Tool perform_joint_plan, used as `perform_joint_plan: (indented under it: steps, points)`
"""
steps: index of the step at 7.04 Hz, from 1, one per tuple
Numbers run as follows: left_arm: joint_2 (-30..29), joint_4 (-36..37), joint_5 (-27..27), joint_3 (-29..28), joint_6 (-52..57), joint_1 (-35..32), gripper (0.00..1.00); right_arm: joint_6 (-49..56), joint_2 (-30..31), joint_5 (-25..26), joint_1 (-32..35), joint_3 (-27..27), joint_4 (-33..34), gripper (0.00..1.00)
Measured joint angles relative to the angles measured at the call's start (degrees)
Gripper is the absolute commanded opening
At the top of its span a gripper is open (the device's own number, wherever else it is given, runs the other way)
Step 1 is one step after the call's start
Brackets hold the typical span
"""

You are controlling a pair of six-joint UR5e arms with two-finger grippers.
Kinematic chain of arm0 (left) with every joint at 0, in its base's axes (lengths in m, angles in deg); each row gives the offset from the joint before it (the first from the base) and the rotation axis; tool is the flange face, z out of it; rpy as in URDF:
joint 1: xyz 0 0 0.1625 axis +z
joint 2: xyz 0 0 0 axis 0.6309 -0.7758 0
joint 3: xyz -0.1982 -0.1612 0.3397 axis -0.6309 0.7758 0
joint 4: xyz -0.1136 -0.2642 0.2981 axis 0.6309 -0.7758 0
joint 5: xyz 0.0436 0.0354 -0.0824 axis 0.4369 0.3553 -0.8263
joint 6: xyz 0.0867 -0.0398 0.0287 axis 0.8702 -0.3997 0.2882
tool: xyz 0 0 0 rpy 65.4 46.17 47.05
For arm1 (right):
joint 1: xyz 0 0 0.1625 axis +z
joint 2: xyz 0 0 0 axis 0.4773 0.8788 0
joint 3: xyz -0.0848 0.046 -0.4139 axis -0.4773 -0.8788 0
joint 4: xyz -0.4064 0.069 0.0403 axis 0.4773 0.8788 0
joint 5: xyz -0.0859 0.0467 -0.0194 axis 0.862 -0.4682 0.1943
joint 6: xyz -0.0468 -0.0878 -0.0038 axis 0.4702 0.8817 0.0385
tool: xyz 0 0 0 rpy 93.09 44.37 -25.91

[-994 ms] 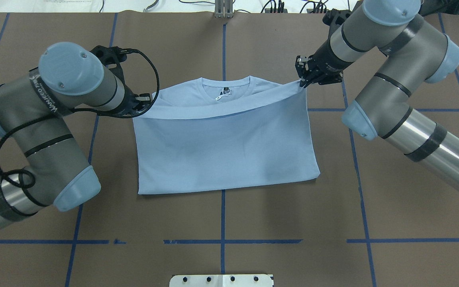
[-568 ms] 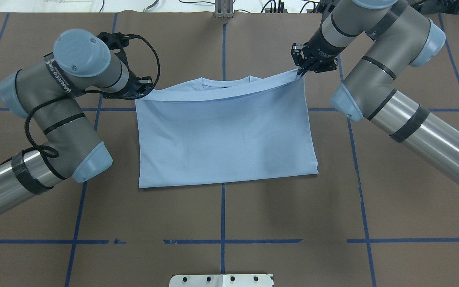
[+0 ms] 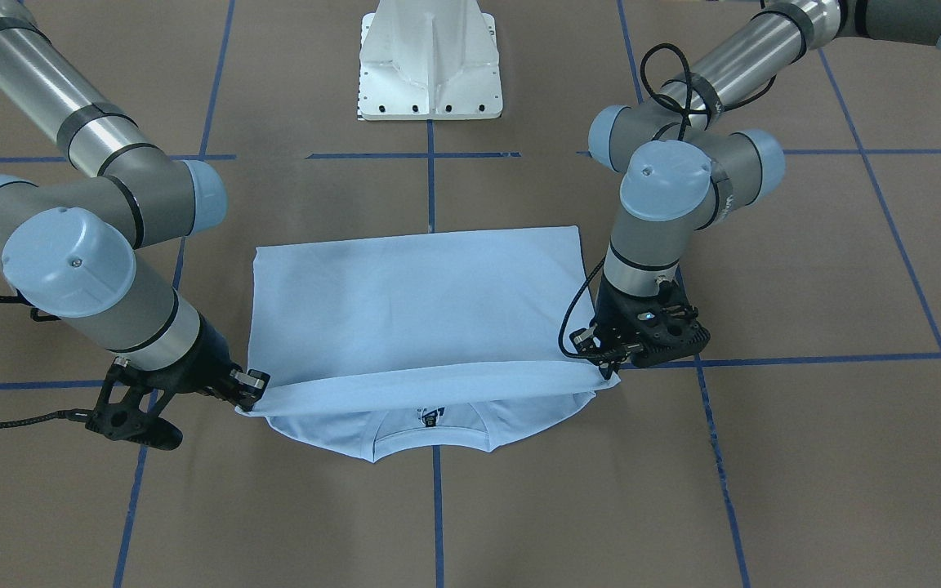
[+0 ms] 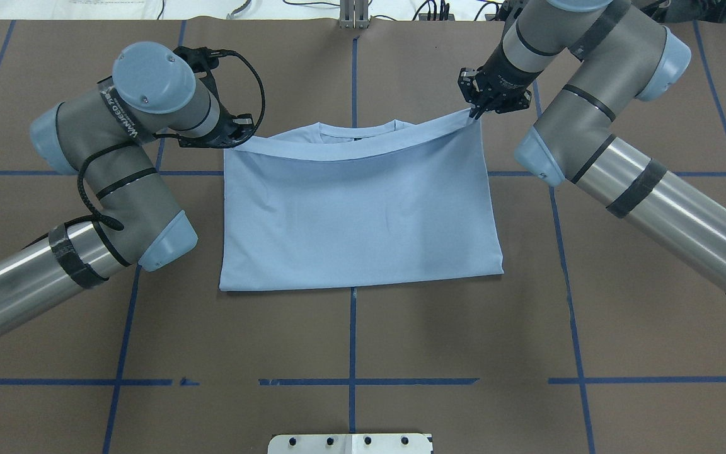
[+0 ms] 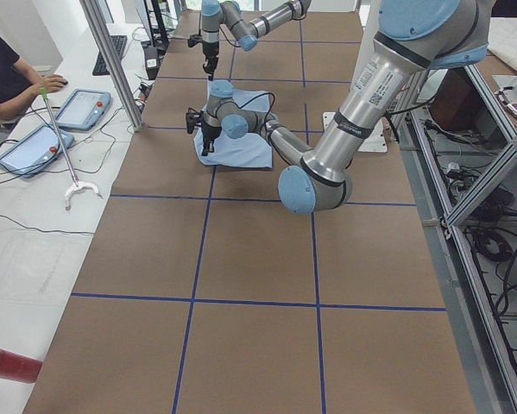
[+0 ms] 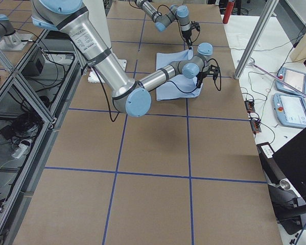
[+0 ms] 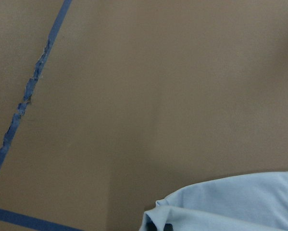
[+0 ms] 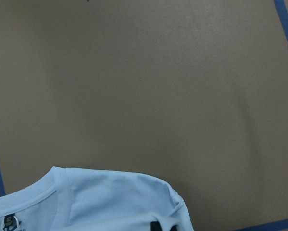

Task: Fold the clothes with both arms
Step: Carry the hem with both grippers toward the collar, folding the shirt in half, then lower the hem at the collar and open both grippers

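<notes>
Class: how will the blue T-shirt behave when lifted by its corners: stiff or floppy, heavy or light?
Probably floppy: the T-shirt sags between the left pincer and right pincer. Likely light: small corner pinches carry it.

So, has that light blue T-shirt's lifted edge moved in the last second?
Yes. The lifted edge has gone away from the robot, past the crosswise blue tape line, towards the collar.

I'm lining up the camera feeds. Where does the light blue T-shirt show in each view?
Front-facing: T-shirt at centre, slightly below the middle.
Overhead: T-shirt at centre, slightly above the middle.
Exterior left: T-shirt small, upper middle.
Exterior right: T-shirt small, upper middle.
Left wrist: T-shirt in the bottom right corner.
Right wrist: T-shirt along the bottom left.
Shared landmark: the blue tape grid.
</notes>
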Motion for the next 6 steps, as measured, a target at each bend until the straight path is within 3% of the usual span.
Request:
perform_joint_plan:
  steps: [4,5,6]
  points:
    - [-0.9,-0.6,0.0,-0.6,0.0,-0.1,0.03,0.4,-0.5,0.2,-0.5,-0.6,0.0,0.00]
    - [-0.9,-0.6,0.0,-0.7,0.0,-0.1,0.61,1.1,-0.5,0.3,-0.7,-0.5,0.0,0.67]
    - [-0.9,-0.6,0.1,-0.7,-0.1,0.0,1.00,3.0,-0.5,0.3,-0.8,-0.5,0.0,1.00]
